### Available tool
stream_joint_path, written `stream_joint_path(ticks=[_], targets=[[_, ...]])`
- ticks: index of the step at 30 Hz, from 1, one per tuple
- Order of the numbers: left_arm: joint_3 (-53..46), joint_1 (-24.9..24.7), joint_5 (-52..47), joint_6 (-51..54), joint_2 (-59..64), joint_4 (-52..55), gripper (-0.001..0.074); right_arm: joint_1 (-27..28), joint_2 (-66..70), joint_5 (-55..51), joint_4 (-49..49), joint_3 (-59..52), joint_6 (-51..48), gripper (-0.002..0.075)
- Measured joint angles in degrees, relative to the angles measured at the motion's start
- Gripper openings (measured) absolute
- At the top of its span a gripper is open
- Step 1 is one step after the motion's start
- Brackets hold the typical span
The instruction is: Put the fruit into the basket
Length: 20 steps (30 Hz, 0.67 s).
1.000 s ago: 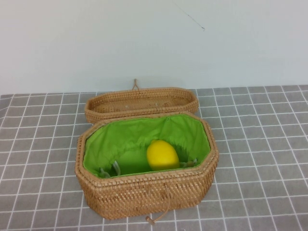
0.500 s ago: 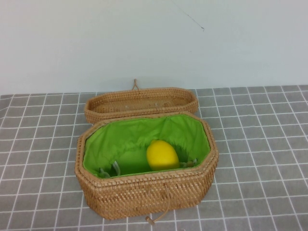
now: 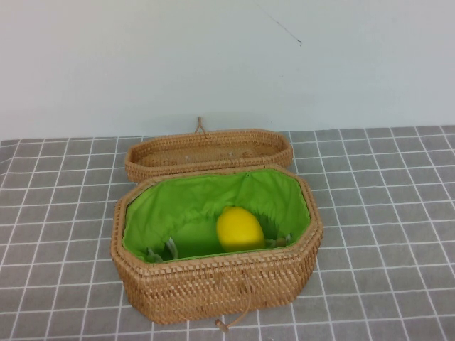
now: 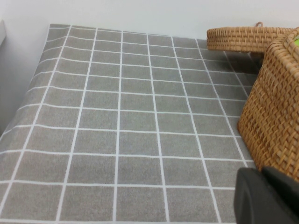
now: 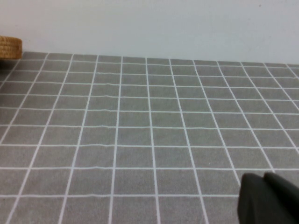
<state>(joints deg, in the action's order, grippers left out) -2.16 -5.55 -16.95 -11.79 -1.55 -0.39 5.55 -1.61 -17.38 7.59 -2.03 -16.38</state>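
Observation:
The yellow lemon (image 3: 239, 229) lies inside the basket (image 3: 213, 284), a deep tan wicker box with green lining, near its front wall. Neither arm shows in the high view. My left gripper (image 4: 261, 175) hangs low over the mat just left of the basket's wicker wall (image 4: 275, 116), its dark fingers pressed together and empty. My right gripper (image 5: 263, 179) is over bare mat well to the right of the basket, fingers together and empty.
The shallow wicker lid (image 3: 208, 150) lies behind the basket against the wall; it also shows in the left wrist view (image 4: 247, 38) and at the edge of the right wrist view (image 5: 9, 47). A grey gridded mat (image 3: 384, 213) covers the table.

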Motion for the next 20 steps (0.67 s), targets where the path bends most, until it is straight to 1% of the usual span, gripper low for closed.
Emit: stream_joint_path(ticks=[20], targets=[[0.0,0.0,0.0,0.0,0.0,0.0,0.0001,0.0,0.0,-0.5,0.0,0.0,-1.5,0.0000]])
